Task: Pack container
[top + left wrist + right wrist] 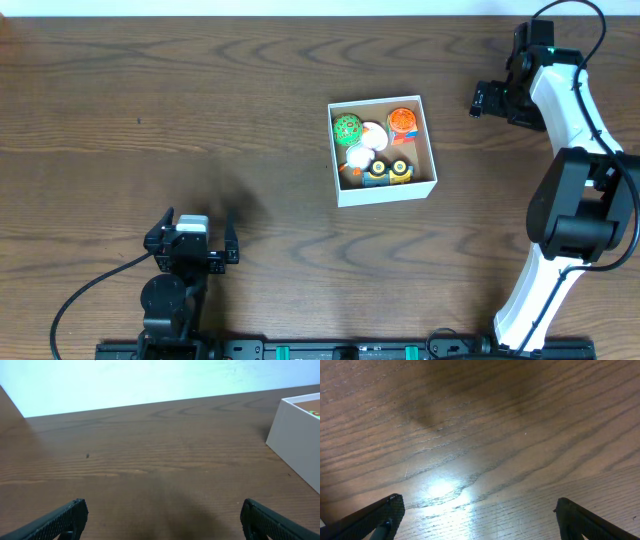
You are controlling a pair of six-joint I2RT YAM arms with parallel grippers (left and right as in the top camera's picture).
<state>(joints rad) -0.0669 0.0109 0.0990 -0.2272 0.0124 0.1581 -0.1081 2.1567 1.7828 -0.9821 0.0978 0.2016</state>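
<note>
near the front-left edge the left gripper (190,243) gapes wide, holding nothing. right gripper (482,100) by the far-right corner is spread wide too, empty. container (388,191) sits mid-table, slightly right.

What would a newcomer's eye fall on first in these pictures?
The white container, right of centre on the dark wooden table, stands out most, with a green ball and an orange ball bright inside it. The big white right arm runs along the right edge; the left pincer sits open near the front left.
</note>
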